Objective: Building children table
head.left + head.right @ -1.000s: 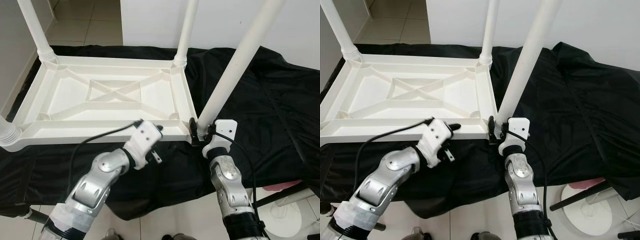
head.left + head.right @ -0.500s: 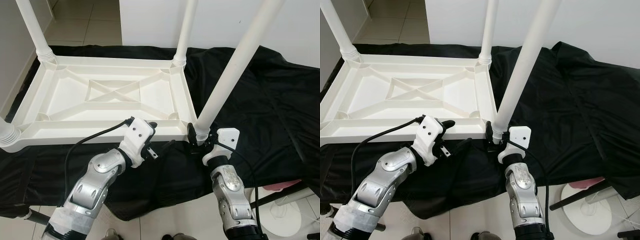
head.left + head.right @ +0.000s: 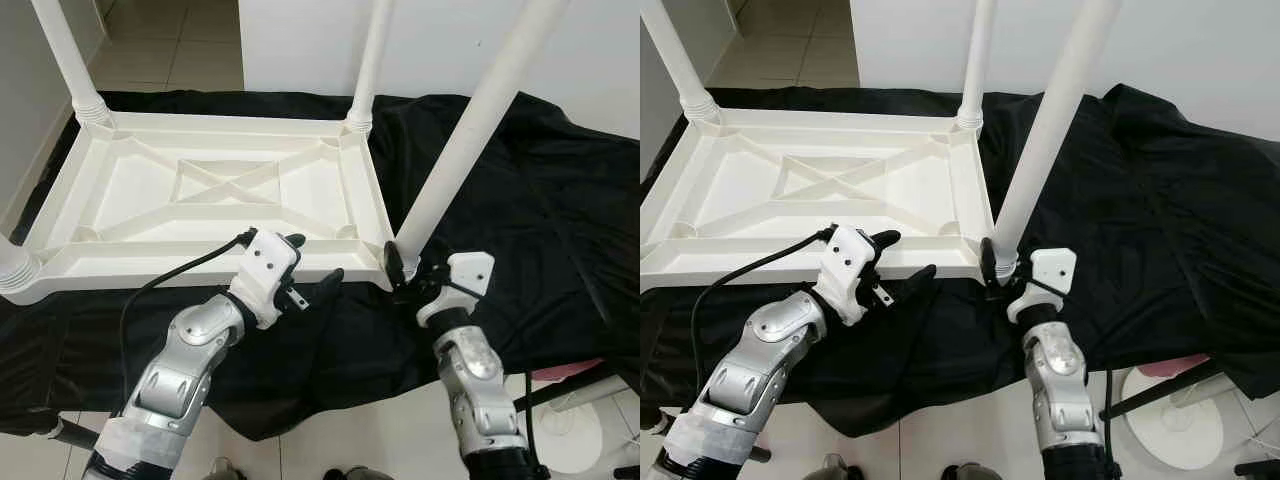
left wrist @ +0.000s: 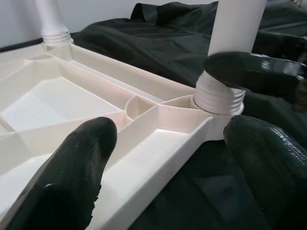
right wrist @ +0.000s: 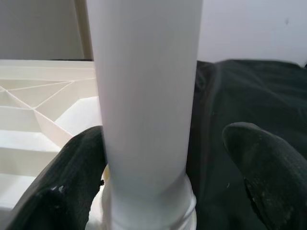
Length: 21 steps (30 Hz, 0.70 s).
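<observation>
While the upturned white plastic children's table top [image 3: 210, 190] lies flat on the black cloth [image 3: 540, 190], the left pincer [image 3: 312, 262] has slid along the near rim away from the leg's corner since a second ago, and its black fingers [image 4: 72, 163] now stand apart, one over the rim's inner side and one outside it, not closed on anything. The right pincer [image 3: 405, 275] has eased back a little from the base of the near white round leg [image 3: 470, 130]; its fingers are spread either side of the leg, one touching it and the other clear. That suggests this leg is now seated in its corner socket and the arms are letting go or checking it.

Ribbed underneath with a crossed brace in the middle, the top shows a ringed collar where the near leg enters. Other legs stand upright at the far corners, and another collar shows at the near left corner.
</observation>
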Tool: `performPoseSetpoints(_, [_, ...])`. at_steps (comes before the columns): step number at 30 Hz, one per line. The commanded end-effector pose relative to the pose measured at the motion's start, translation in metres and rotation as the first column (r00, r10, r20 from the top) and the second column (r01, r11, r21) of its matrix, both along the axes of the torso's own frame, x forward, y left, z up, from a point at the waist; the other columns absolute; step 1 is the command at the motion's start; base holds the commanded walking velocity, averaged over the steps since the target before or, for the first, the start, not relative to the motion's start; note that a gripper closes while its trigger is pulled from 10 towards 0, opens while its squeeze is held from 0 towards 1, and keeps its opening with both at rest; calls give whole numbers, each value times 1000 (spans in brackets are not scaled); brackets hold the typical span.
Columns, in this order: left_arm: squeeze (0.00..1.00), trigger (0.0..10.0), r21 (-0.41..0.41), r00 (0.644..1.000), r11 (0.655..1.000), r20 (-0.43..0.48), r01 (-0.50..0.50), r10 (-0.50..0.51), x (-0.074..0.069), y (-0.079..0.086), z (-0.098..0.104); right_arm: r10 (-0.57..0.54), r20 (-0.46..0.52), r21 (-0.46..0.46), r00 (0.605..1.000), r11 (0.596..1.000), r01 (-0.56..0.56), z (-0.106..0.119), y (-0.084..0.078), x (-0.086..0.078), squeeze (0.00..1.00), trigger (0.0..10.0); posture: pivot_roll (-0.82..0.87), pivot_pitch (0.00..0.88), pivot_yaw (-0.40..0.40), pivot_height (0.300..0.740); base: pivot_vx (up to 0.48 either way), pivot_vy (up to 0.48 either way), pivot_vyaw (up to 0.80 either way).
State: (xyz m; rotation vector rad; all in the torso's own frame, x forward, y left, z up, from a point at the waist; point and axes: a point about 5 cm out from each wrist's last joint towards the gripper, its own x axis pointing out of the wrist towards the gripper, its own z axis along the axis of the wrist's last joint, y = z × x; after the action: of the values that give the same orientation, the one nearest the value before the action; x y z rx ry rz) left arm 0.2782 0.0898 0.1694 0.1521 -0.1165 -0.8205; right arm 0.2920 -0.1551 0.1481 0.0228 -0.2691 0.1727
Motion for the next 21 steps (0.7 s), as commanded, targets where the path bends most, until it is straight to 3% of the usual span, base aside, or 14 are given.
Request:
performPoseSetpoints(1, [0,10000,8,999,999,-27,37,-36,-4,-4,-2,18,-41,-21,999,1000,-18,-7,-2,2,0,10000,-1,84,-65,740,0,0,0])
performPoseSetpoints(5, [0,10000,59,988,987,-52,152,-149,-14,-11,-9,159,-67,-36,985,986,-162,-5,-7,13,0,10000,5,80,-63,740,0,0,0])
performPoseSetpoints(13, [0,10000,65,982,980,-47,188,-185,-18,-18,-6,269,-86,-103,959,955,-278,-1,-11,25,0,10000,2,91,-59,740,0,0,0])
performPoseSetpoints(21, [0,10000,61,976,975,-58,212,-209,-20,-25,-7,339,-121,-96,933,931,-351,-6,-7,39,0,10000,2,84,-62,740,0,0,0])
